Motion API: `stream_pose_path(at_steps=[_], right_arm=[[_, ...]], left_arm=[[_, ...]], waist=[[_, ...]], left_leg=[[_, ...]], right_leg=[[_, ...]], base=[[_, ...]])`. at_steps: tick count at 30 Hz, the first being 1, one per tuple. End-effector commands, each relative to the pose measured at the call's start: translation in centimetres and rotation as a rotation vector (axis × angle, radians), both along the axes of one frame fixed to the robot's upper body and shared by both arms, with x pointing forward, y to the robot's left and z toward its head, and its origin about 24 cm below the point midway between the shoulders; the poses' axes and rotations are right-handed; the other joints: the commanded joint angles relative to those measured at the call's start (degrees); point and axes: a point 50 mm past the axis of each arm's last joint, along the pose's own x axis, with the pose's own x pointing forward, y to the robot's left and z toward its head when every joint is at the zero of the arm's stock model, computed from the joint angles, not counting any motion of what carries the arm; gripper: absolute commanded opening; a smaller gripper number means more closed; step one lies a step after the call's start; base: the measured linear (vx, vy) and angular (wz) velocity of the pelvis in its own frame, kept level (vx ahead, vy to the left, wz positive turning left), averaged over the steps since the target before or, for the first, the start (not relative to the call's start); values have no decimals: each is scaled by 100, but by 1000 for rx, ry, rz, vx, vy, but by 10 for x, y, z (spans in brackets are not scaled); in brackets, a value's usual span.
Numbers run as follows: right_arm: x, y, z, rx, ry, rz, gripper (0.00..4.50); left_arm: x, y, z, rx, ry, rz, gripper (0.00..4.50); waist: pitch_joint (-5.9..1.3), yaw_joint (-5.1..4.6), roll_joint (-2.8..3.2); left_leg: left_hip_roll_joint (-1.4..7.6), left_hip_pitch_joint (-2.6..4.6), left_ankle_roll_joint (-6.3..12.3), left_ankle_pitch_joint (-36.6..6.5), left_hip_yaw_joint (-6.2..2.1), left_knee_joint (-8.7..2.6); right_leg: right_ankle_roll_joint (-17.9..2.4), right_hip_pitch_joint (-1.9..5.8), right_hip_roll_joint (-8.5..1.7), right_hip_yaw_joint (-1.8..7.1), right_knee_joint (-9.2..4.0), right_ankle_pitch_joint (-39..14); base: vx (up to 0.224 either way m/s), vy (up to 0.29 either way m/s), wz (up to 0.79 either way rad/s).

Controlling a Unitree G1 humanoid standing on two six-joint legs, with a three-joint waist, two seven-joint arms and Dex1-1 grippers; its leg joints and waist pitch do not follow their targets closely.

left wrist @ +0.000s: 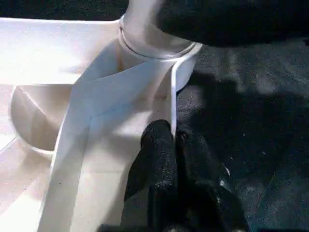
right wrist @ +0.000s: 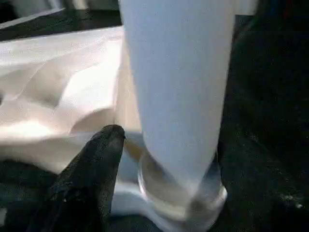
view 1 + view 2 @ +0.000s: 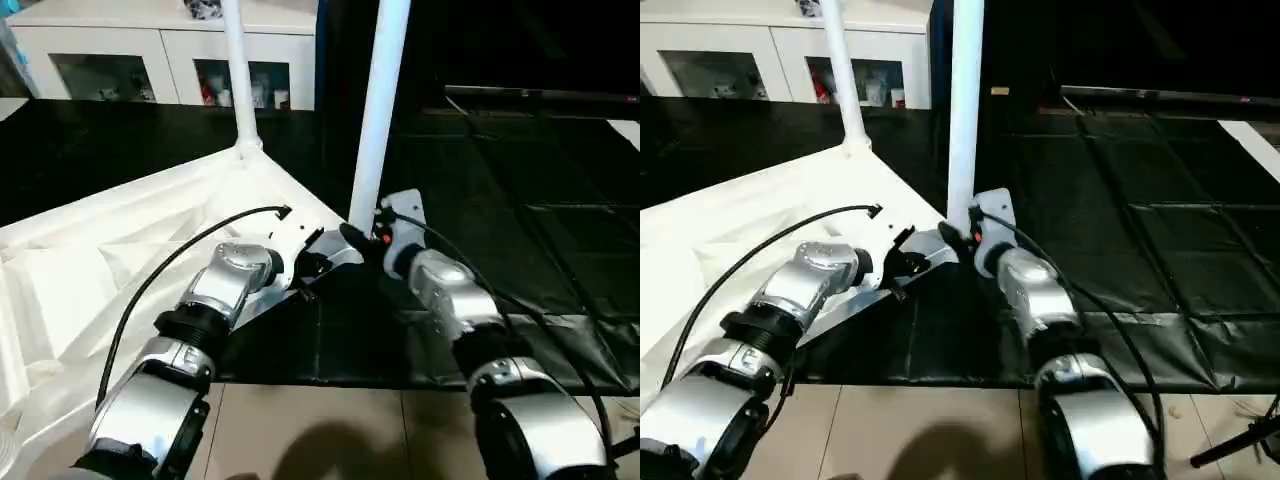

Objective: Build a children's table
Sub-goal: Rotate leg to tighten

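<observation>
Both grippers work at the near corner of the upturned white plastic table top (image 3: 90, 270), which lies ribbed side up on the black-covered table.

Left gripper (image 1: 170, 140): fingers pressed together, pinching the thin upright rim of the top beside the round corner socket (image 1: 159, 53).

Right gripper (image 2: 159, 145): fingers spread either side of the base of the near white tapered tubular leg (image 3: 378, 110), which stands upright in that socket. One black finger (image 2: 94, 164) lies just beside the leg; contact cannot be confirmed.

A second leg (image 3: 238, 75) stands in the far corner.

Handling, by judgement: hollow plastic, light, stiff, smooth and prone to slip. Grip legs low, near the socket; hold the top by its rim.
</observation>
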Motion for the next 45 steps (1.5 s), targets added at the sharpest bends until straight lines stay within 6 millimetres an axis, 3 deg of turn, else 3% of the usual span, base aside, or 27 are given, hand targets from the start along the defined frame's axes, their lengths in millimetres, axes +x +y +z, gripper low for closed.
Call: stream_pose_path(at_steps=[1,4,8,11,14,17,22,26,27,31,32,45], right_arm=[[-8,5,-3,7,3,108,353],[-13,-23,1,-10,-11,210,391],[-18,-43,4,-45,-20,310,425],[-24,-63,13,-74,-33,435,447],[-25,-69,20,-123,-52,503,447],[-27,-67,24,-145,-49,588,447],[-40,-60,24,-136,-4,823,447],[-45,-57,22,-112,26,910,447],[-46,-56,22,-109,34,928,447],[-50,-51,19,-88,69,992,447],[-51,-50,18,-84,74,1002,421],[-54,-46,19,-43,89,1051,314]], left_arm=[[2,3,7,-9,-40,-34,0],[-3,14,5,1,-32,-102,0],[-7,19,4,6,-25,-181,0],[-16,23,4,12,-8,-347,0],[-25,24,4,15,18,-482,0],[-30,25,4,38,19,-557,0],[-40,22,3,57,45,-710,0],[-47,20,3,64,66,-792,0],[-49,19,3,70,69,-815,0],[-55,17,2,96,78,-884,0],[-55,16,2,97,78,-888,0],[-60,17,1,105,78,-908,0]], waist=[[-379,49,7],[-399,59,7],[-398,101,26],[-407,161,14],[-430,226,13],[-415,298,30],[-419,354,2],[-417,391,-3],[-415,391,-26],[-418,404,-15],[-420,406,-12],[-432,405,-14]], left_leg=[[305,-6,363,-925,-129,-360],[305,-17,433,-782,-130,-343],[321,-23,515,-774,-109,-318],[331,-30,556,-722,-107,-307],[354,-33,575,-595,-104,-290],[371,19,540,-764,-79,-288],[399,16,512,-822,-85,-298],[395,-18,519,-761,-90,-300],[390,-17,522,-744,-84,-298],[395,-12,498,-723,-92,-300],[394,-9,502,-729,-90,-299],[386,-28,500,-639,-94,-290]], right_leg=[[-819,336,-656,412,-464,-1482],[-863,348,-641,404,-437,-1270],[-945,321,-617,394,-408,-1116],[-950,314,-618,392,-396,-1061],[-1019,297,-621,400,-349,-869],[-1078,238,-610,401,-367,-975],[-1031,244,-631,410,-355,-1050],[-976,261,-643,411,-355,-1163],[-956,256,-636,410,-361,-1178],[-938,248,-636,410,-354,-1237],[-937,249,-639,409,-359,-1244],[-923,257,-623,401,-337,-1138]], base=[[0,0,0],[0,0,0],[0,0,0],[0,0,0],[0,0,0],[0,0,0],[0,0,0],[0,0,0],[0,0,0],[0,0,0],[0,0,0],[0,0,0]])
